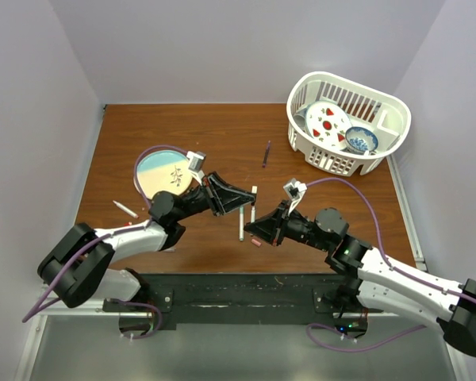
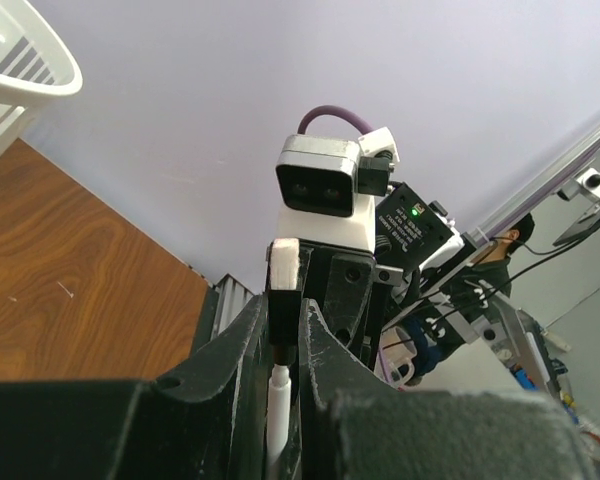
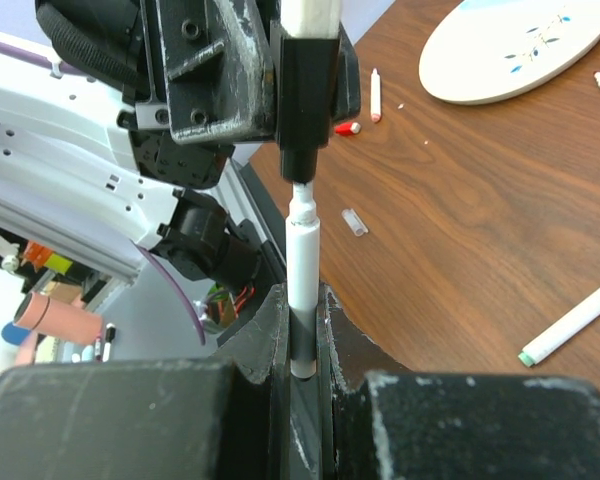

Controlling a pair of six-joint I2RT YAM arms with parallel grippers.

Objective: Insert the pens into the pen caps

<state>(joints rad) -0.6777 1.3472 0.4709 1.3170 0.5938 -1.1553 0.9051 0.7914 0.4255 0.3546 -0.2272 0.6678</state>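
Wooden table (image 3: 460, 200): right wrist view reveals right claw (image 3: 302, 345) clamping pen (image 3: 302, 260), left claw (image 2: 283, 322) pinching cap (image 3: 306, 110).

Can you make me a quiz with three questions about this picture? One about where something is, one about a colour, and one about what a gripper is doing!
1. Where is the white basket?
A) on a plate
B) at the far right corner of the table
C) on the floor

2. What colour is the cap that the held pen points its tip at?
A) black
B) pink
C) green

3. What is the right gripper doing?
A) open and empty
B) shut on the pen
C) shut on a plate

Answers:
1 B, it sits at the far right corner.
2 A, the cap over the tip is black.
3 B, its fingers clamp the white barrel.
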